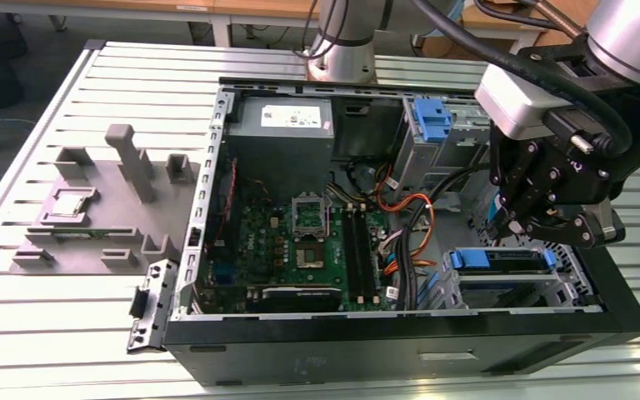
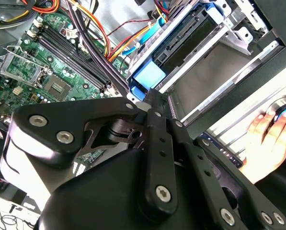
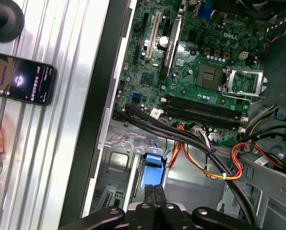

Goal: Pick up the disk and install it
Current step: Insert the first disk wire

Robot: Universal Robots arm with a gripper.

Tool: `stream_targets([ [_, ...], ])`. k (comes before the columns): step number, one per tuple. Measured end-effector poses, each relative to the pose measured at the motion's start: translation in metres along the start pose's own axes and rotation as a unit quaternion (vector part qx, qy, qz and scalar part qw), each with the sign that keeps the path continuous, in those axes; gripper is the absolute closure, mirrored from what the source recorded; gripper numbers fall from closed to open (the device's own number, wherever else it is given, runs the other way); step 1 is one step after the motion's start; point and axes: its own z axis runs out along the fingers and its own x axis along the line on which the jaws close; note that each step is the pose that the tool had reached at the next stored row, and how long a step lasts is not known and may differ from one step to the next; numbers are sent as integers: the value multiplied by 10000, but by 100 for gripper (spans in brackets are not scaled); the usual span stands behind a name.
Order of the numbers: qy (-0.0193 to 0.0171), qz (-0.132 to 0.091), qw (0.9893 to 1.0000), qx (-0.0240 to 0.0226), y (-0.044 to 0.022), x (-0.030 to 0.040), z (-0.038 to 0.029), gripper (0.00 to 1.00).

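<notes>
Inside the open black computer case:
Disk: blue-framed silver-grey hard drive sits in the metal bay at the exterior view's right.
Gripper: black two-finger gripper, fingers together, empty, just above the disk's blue tab.
Motherboard: green circuit board alongside.

The arm comes in from the exterior view's upper right, and its grey wrist bends downward to the black gripper. The gripper points down – its fingers are pressed together with no gap between them, and in both wrist views the two tips meet in one narrow point. The linkage bars behind the tips spread out to both sides. To the side of the gripper, a person's hand rests curled over a round object – well apart from the tips.
</notes>
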Motion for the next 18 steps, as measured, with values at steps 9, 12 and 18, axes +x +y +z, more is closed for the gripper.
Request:
stream_targets([
  [9,-1,0,10000,0,0,-1,-53,90],
  [12,0,-19,10000,0,0,-1,-55,90],
  [18,0,-103,9999,-1,0,0,-55,90],
])
